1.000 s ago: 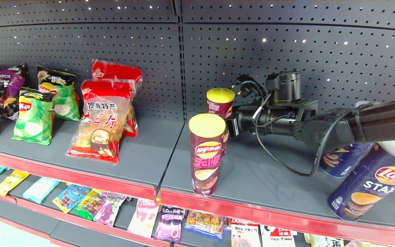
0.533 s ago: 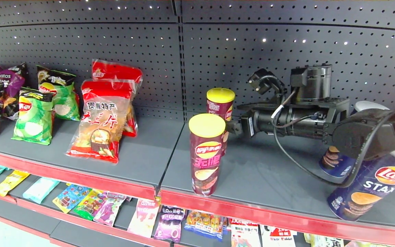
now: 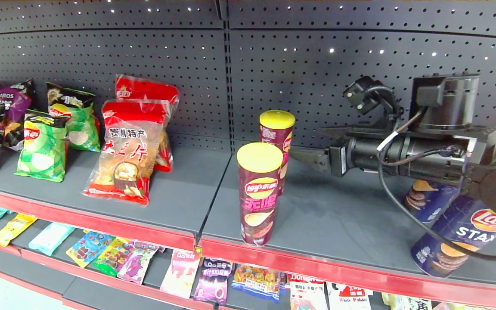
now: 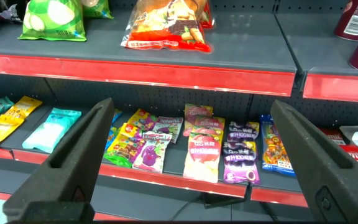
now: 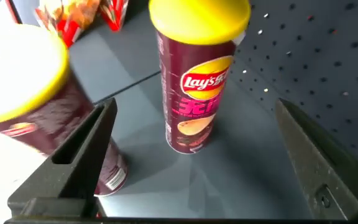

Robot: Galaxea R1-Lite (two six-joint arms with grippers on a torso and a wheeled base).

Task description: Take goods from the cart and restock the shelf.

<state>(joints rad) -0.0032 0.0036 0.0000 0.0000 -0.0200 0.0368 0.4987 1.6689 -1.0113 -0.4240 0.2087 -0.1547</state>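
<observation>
Forearm of the right arm lies level over the shelf [image 3: 330,215], pointing left. Its end effector [image 3: 308,143] is spread wide and empty, just right of the far maroon chip can [image 3: 276,129]. A near maroon chip can [image 3: 259,193] stands at the shelf's front edge. Blue chip cans [image 3: 480,232] lean under the arm. Left end effector [image 4: 191,107], also released, faces candy packets [image 4: 201,149] one tier down.
</observation>
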